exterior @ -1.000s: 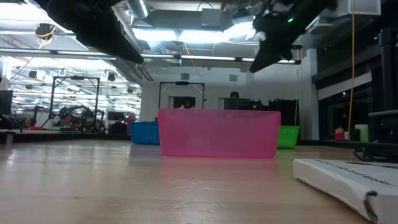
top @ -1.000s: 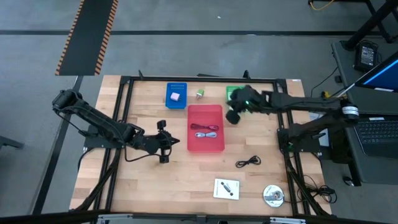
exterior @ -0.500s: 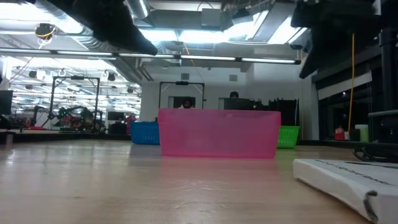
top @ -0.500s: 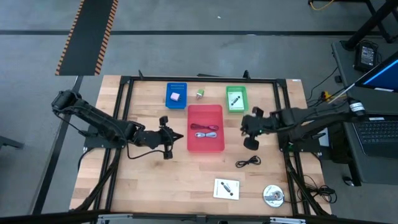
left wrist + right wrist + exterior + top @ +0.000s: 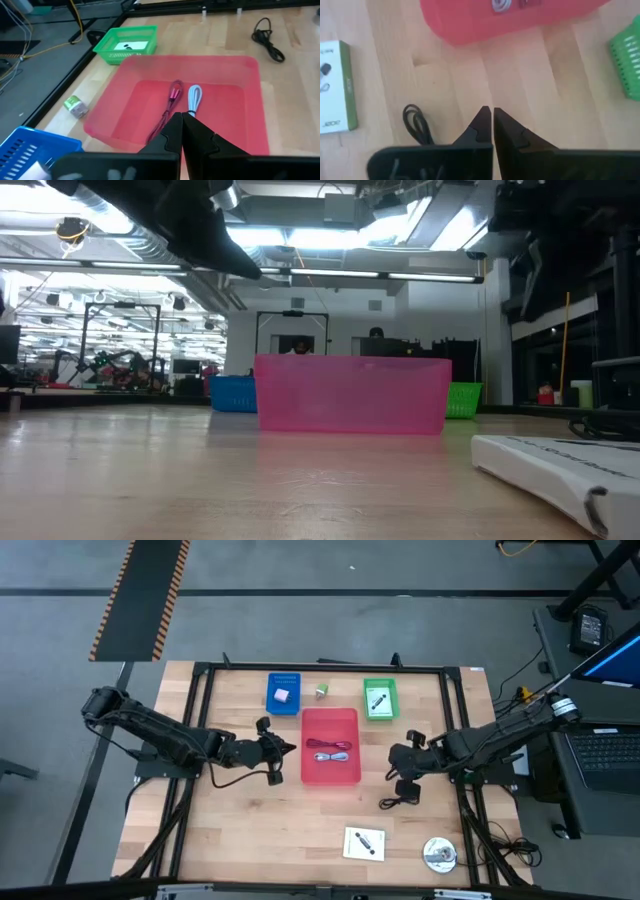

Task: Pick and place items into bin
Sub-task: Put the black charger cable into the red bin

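Observation:
The red bin (image 5: 330,747) sits mid-table and holds a reddish coiled cable (image 5: 170,102) and a pale one (image 5: 194,96). My left gripper (image 5: 286,748) hovers shut just left of the bin (image 5: 235,75). My right gripper (image 5: 394,764) hovers shut to the bin's right, above the black coiled cable (image 5: 400,800), which lies flat on the wood (image 5: 417,122). The pink block (image 5: 283,696) lies in the blue tray. A white card with a dark device printed on it lies in the green tray. The white-green packet (image 5: 321,691), white card (image 5: 364,842) and silver disc (image 5: 439,854) rest on the table.
The blue tray (image 5: 284,682) and green tray (image 5: 368,712) stand along the far edge behind the bin. Black frame rails (image 5: 195,740) border the table. Bare wood (image 5: 230,830) lies toward the near left. In the low view the white card (image 5: 560,470) lies near right.
My right gripper has swung from over the green tray toward the near edge and come down beside the black cable. My left gripper has moved right, closer to the red bin's left wall. Nothing on the table has moved.

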Tool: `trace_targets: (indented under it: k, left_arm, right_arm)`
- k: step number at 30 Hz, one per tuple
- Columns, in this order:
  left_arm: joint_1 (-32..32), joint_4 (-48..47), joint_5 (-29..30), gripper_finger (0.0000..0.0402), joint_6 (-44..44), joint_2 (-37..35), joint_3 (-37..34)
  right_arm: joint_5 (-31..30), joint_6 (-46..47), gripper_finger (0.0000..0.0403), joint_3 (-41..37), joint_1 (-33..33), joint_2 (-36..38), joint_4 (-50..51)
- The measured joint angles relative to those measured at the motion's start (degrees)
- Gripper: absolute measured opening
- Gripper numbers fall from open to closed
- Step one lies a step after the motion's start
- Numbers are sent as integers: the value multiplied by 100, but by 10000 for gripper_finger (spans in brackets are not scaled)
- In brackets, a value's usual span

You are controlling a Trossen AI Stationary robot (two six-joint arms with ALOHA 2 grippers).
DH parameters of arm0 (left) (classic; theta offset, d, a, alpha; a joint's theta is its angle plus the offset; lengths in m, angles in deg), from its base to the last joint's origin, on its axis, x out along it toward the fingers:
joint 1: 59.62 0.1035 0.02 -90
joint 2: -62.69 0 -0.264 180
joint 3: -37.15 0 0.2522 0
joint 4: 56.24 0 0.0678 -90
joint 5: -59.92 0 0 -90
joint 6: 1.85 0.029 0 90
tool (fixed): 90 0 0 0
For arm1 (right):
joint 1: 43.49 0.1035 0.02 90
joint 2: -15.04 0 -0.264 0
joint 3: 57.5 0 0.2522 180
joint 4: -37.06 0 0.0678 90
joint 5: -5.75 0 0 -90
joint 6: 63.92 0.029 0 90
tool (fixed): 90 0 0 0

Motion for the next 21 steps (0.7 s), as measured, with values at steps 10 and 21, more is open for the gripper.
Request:
trace_targets:
  k: [10,21]
  left_arm:
    - [198,-13,-1,2,-2,0,0]
    - [268,6,-5,2,-52,0,0]
  right_arm:
    - [336,939,0,356,882,-717,650]
    - [325,2082,0,346,1830,-1170,836]
